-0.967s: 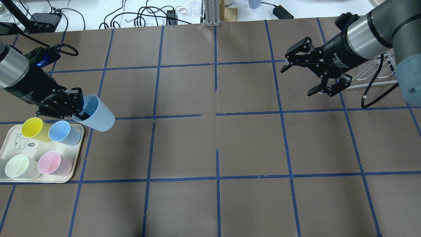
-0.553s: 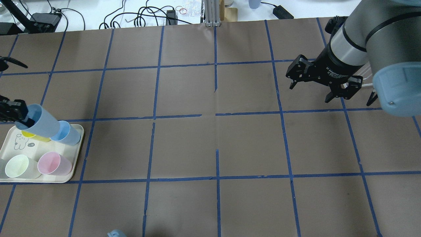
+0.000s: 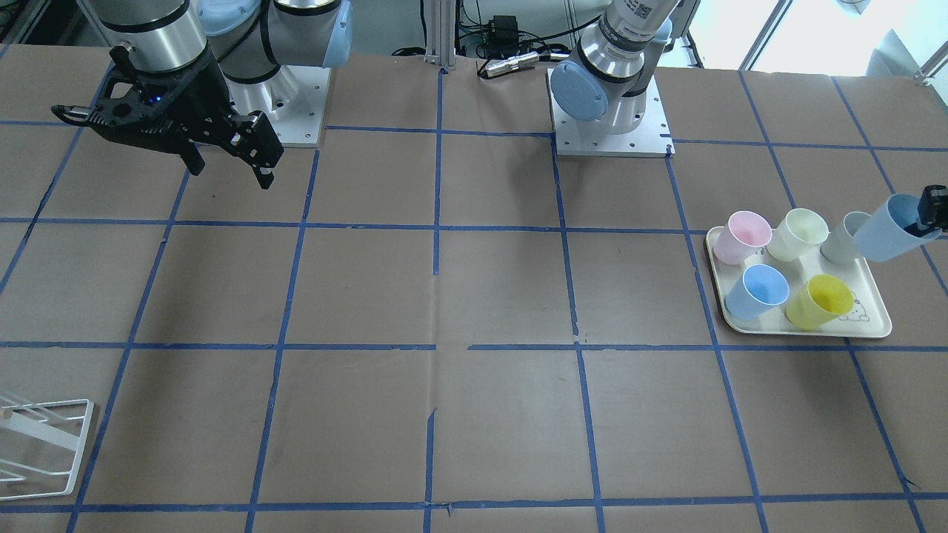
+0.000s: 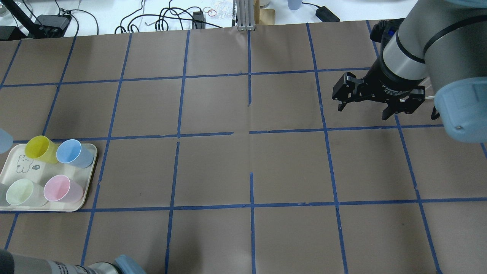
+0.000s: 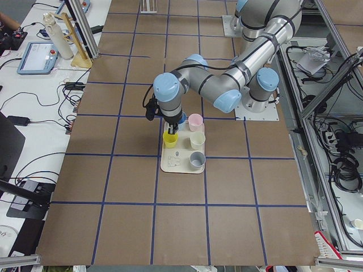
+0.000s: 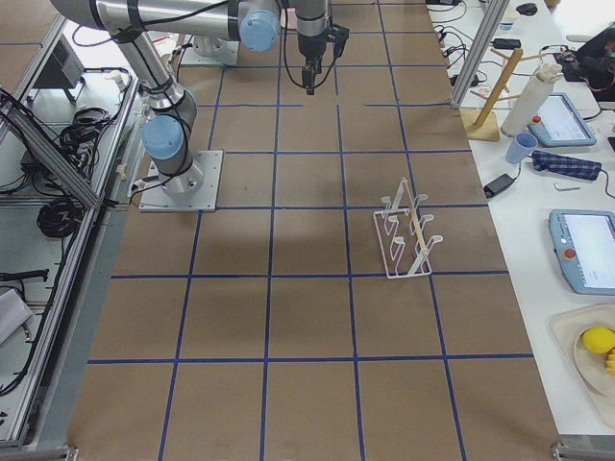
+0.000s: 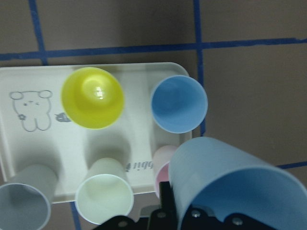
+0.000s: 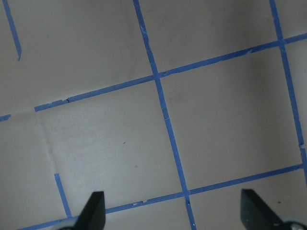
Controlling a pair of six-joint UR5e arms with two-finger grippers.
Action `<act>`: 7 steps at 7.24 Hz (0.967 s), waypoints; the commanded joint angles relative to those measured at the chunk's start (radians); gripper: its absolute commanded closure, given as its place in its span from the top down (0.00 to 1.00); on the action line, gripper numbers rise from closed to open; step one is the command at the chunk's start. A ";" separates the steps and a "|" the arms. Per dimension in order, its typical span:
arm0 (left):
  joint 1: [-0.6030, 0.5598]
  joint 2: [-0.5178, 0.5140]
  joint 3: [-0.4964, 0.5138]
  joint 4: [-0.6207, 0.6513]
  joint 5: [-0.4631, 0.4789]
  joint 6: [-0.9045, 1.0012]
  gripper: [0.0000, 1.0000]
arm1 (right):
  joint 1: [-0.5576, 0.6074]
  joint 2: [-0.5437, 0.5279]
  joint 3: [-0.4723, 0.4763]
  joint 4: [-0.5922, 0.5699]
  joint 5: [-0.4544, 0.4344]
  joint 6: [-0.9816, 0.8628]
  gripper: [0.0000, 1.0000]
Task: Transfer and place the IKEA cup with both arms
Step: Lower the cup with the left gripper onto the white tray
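From the front-facing view, found the IKEA cup [image 3: 885, 231] tilted and lifted off the surface [image 3: 474, 289], pinched at its rim by the closed left gripper [image 3: 927, 217] at the view's right edge, above the far end of the tray [image 3: 803, 330] and just beside the grey cup [image 3: 839, 238]. Found the right gripper [image 3: 231, 172] hanging spread wide and empty, well apart across the surface. From overhead, caught only a sliver of the cup at the left edge, having seen it a second before over bare surface just inboard of the tray, then over the tray's corner; had swung it outward, then, not toward the right gripper. Noted also the right gripper turned from a slanted reach to pointing down, hardly shifted in place. From the left end, saw the left arm [image 5: 212, 88] folded over the tray, too small to judge the grip. From the right end, saw only the right gripper, pointing down. From the left wrist, looked past the clamped cup onto the yellow cup [image 7: 92, 98], the sky-blue cup [image 7: 179, 103] and three more on the tray. From the right wrist, saw fingertips [image 8: 95, 211] wide apart over taped surface alone. Judged the pickup done and the placing not yet done.
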 commanded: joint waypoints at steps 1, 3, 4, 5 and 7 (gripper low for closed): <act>0.058 -0.133 0.052 0.084 0.004 0.145 0.00 | -0.009 -0.001 -0.011 0.014 -0.003 -0.046 1.00; 0.059 -0.192 0.025 0.102 -0.002 0.148 0.00 | -0.005 -0.010 -0.012 0.022 -0.045 -0.050 1.00; 0.059 -0.210 0.034 0.125 0.005 0.148 0.00 | 0.000 -0.015 -0.012 0.023 -0.045 -0.050 1.00; 0.059 -0.239 0.041 0.172 0.005 0.148 0.00 | 0.000 -0.023 -0.012 0.022 -0.040 -0.043 1.00; 0.059 -0.275 0.045 0.194 0.005 0.163 0.00 | 0.002 -0.030 -0.011 0.022 -0.033 -0.046 1.00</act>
